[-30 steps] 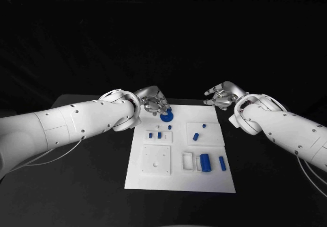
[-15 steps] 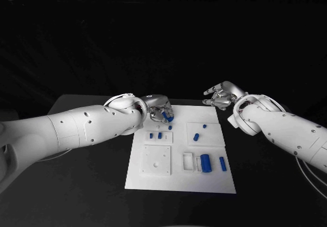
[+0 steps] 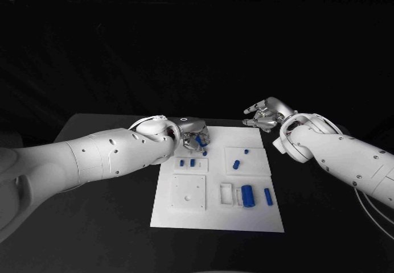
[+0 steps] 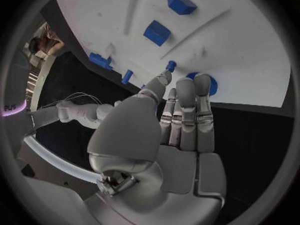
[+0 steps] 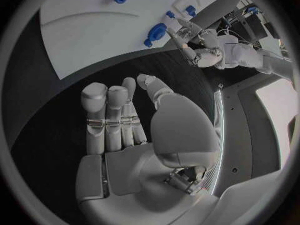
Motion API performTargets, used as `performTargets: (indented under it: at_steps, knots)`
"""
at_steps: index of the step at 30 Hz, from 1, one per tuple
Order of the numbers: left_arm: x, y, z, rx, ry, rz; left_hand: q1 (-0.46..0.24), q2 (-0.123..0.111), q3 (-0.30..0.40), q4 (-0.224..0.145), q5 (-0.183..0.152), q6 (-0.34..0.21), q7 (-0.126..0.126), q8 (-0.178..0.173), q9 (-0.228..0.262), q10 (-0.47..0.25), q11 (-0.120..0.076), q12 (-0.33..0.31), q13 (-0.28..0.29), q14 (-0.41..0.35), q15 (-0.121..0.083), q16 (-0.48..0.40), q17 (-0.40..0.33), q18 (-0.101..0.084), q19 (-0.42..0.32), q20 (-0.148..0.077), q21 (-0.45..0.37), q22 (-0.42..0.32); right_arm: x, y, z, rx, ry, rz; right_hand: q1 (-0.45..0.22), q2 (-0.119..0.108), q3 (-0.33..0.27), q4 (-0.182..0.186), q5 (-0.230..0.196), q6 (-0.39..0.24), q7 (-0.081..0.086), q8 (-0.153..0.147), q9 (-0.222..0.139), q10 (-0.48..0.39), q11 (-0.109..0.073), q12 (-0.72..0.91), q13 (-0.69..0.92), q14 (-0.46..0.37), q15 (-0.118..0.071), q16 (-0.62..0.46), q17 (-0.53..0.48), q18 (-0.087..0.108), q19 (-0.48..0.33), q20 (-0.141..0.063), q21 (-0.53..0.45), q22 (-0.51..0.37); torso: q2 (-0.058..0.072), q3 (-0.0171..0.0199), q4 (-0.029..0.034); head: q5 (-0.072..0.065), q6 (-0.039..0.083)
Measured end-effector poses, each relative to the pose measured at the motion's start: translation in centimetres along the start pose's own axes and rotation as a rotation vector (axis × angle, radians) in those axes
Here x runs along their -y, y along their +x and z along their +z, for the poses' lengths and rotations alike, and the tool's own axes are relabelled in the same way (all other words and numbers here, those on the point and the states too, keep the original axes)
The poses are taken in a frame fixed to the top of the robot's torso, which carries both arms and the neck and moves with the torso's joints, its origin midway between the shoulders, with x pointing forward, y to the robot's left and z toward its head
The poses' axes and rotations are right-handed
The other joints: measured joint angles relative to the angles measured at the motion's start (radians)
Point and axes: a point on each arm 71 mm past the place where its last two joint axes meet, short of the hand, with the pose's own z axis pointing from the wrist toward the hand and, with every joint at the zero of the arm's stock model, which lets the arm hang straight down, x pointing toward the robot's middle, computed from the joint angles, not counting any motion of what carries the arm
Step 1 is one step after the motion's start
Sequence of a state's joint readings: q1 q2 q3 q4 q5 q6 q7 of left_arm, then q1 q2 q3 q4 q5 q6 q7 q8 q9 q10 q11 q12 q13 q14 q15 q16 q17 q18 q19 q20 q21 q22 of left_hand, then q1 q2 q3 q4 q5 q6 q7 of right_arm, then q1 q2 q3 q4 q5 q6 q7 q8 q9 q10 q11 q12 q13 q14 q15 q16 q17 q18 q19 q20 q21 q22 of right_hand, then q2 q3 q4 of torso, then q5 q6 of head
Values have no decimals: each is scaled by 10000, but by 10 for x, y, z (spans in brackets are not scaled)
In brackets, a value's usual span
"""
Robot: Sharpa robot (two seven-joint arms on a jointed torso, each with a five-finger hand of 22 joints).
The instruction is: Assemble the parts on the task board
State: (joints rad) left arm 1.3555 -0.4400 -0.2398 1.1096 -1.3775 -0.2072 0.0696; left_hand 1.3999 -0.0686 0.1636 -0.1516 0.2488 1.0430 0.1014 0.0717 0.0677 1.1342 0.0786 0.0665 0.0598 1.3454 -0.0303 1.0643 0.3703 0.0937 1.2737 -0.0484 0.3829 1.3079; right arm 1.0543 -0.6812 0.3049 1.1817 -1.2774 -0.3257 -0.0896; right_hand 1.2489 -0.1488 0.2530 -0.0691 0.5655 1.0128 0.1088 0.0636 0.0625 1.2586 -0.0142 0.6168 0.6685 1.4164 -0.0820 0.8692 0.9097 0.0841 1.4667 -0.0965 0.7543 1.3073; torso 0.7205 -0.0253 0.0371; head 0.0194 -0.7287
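Observation:
The white task board [image 3: 218,219] lies in the middle of the black table. My left hand [image 3: 193,136] hovers over its far left corner. Its fingers are bent and close together, and their tips reach a round blue part [image 4: 211,86] on the board without gripping it. A small blue peg [image 4: 170,65] stands just past the thumb tip. My right hand [image 3: 264,116] hangs open above the table beyond the board's far right corner, holding nothing; its fingers [image 5: 106,120] are extended. The right wrist view shows the round blue part [image 5: 157,32] and my left hand [image 5: 201,50] beside it.
Two small blue pieces [image 3: 187,162] stand in a small white plate. Two more [image 3: 241,158] lie on the right plate. A thick blue cylinder [image 3: 247,195] and a slim one [image 3: 267,195] lie near a white frame [image 3: 226,193]. A square white plate [image 3: 188,192] is at the near left.
My left hand has turned at the wrist and lowered over the round blue part, now covering most of it in the head view. The right hand has stayed in place.

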Motion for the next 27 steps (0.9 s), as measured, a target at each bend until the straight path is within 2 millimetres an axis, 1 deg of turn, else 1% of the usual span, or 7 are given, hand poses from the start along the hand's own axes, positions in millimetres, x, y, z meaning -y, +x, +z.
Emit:
performTargets:
  at_steps: [3,6,9,11,22,23,27]
  knots:
    - [-1,1,1,-18,-25,26,-52,-51,218,-10,50,1,1,0,0,6,-6,0,0,0,0,77,-13,0,0,0,153,0,0,0,0,-3,-11,4,0,0,0,0,0,-4,4,0,0,0,1,0,0,0,0,0,0,0,0,0,0,0,1,0,5,-12,-12]
    - [-1,3,2,-56,-32,32,-52,-52,362,-4,58,166,25,-42,0,183,-36,0,0,0,0,154,-13,-2,-19,-19,237,-1,-1,0,0,-8,-27,10,0,0,0,0,0,-7,5,0,0,1,1,0,0,0,0,0,1,0,0,0,1,0,1,0,5,-19,-25]
    - [0,5,3,-98,-35,36,-52,-51,441,-4,58,165,24,-52,0,219,-73,0,0,0,0,195,-8,-4,-35,-36,285,-1,-2,1,0,-13,-41,14,0,0,0,0,0,-8,6,0,0,2,2,0,1,0,0,0,1,0,0,0,1,0,4,0,5,-29,-40]
    - [0,6,3,-134,-41,36,-95,-94,498,-3,58,224,32,-53,1,248,-43,0,0,0,0,195,1,-5,-35,-35,350,-2,-2,1,0,-16,-49,17,0,0,0,0,0,-12,9,0,0,16,17,1,1,0,0,0,1,1,0,0,2,0,4,0,5,-33,-47]
    - [1,12,5,-315,-27,11,-105,-104,550,-3,58,253,42,-53,1,395,-73,0,1,0,0,238,0,-4,-71,1,427,-3,-3,1,0,-24,-68,26,0,0,0,0,0,-15,10,0,0,21,21,1,-61,1,1,0,-27,0,0,0,-73,0,-1,-4,13,-49,-86]
    - [0,12,5,-324,-29,11,-105,-104,566,-19,58,269,58,-53,1,395,-73,0,1,0,0,238,0,66,-71,2,434,-4,-3,1,0,-24,-70,26,0,0,0,0,0,-15,10,0,0,34,35,1,-63,1,0,0,-27,0,0,0,-73,0,-4,-4,14,-52,-88]
    - [0,12,5,-359,-46,13,-148,-61,599,14,58,269,58,-53,1,417,-96,0,1,0,0,287,0,144,-71,2,506,-4,-3,1,0,-23,-70,25,0,0,0,0,0,-16,10,0,0,35,35,1,-63,1,1,0,-27,-1,0,0,-73,0,-8,-3,17,-58,-95]
